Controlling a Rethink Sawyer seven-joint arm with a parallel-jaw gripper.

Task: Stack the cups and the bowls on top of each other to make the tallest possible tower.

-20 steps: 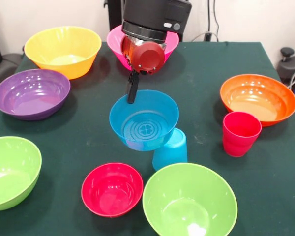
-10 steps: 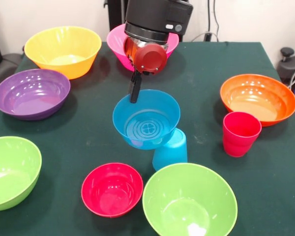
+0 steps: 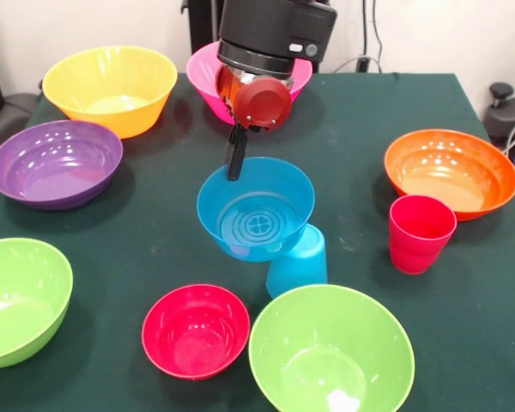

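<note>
**Blue bowl held by its rim**

The hand [image 3: 235,163] is clamped on the far rim of the blue bowl [image 3: 255,209], which is held up in the air near the inverted blue cup [image 3: 298,260]. No readable writing anywhere.

The arm comes down from the top edge of the front view, a thick black wrist with a red round cap on its lower end; below it hangs the pincer [image 3: 236,163], one slim black finger [image 3: 236,154] visible and pointing straight down; a second finger cannot be seen.
</note>
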